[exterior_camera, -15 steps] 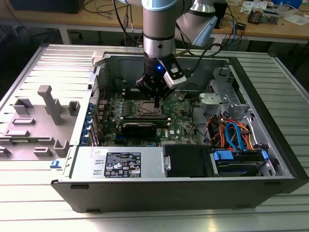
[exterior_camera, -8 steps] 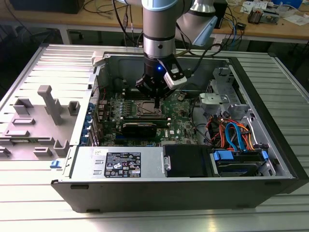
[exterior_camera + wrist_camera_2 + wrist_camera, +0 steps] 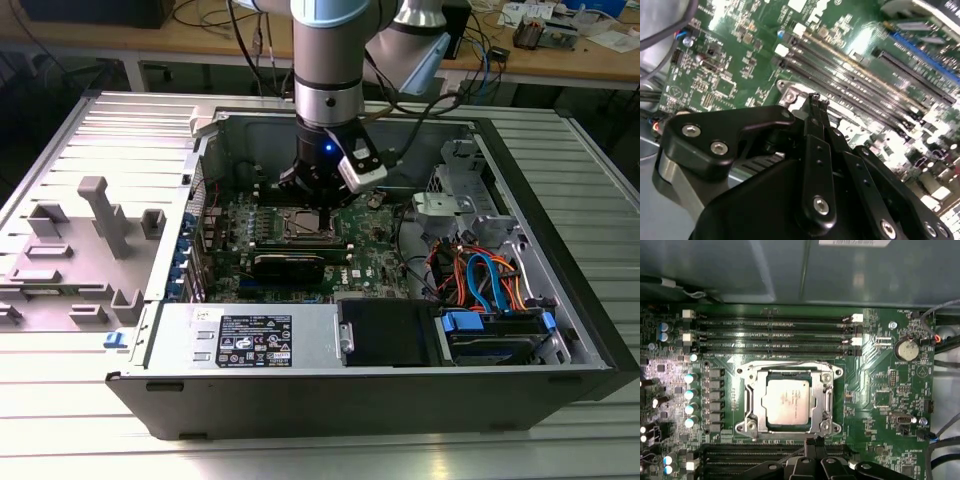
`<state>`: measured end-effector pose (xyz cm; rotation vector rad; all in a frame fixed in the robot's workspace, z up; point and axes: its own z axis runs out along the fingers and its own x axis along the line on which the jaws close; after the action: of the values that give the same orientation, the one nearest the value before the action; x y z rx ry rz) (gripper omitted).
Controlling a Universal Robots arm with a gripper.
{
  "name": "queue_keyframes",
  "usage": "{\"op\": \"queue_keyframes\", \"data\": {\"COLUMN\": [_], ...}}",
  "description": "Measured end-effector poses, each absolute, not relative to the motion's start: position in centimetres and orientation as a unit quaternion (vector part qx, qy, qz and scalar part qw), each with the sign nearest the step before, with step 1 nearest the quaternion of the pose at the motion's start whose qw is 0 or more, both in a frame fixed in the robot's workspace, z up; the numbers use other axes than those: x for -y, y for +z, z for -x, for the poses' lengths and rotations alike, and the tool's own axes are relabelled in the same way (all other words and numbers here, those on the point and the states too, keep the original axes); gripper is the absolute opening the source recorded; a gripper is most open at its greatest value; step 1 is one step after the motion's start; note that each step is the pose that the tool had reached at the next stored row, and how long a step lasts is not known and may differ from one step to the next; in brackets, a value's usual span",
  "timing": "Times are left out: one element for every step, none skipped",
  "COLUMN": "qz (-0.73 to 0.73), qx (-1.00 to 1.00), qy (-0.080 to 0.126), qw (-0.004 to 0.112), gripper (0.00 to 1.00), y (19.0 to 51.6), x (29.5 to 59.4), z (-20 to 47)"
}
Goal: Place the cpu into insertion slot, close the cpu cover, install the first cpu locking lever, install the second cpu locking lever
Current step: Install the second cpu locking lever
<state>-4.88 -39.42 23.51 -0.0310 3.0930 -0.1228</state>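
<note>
Cpu [image 3: 786, 400] seated in insertion slot [image 3: 752, 405], cover [image 3: 827, 402] down; end effector [image 3: 813, 442] fingertips pressed together just beside slot edge.

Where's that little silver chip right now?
In the first wrist view the cpu lies flat in the insertion slot on the green motherboard, between two banks of long black memory slots.
</note>
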Motion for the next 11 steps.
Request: {"op": "queue_keyframes", "data": {"qz": [0.012,0.014,0.015,0.016,0.018,0.019,0.020,0.021,0.021,0.021,0.021], "qx": [-0.999,-0.999,-0.999,-0.999,-0.999,-0.999,-0.999,-0.999,-0.999,-0.999,-0.999], "qy": [-0.039,-0.039,-0.039,-0.039,-0.039,-0.039,-0.039,-0.039,-0.038,-0.038,-0.038], "qw": [0.023,0.023,0.023,0.023,0.023,0.023,0.023,0.024,0.023,0.023,0.023], "gripper": [0.11,0.11,0.11,0.11,0.11,0.11,0.11,0.11,0.11,0.11,0.11], "y": [23.5,23.5,23.5,23.5,23.5,23.5,23.5,23.5,23.5,23.5,23.5], "x": [39.6,39.8,39.9,40.0,40.2,40.3,40.3,40.4,40.4,40.3,40.3], "z": [5.1,5.3,5.4,5.5,5.8,6.3,6.7,7.1,7.6,7.6,7.6]}}
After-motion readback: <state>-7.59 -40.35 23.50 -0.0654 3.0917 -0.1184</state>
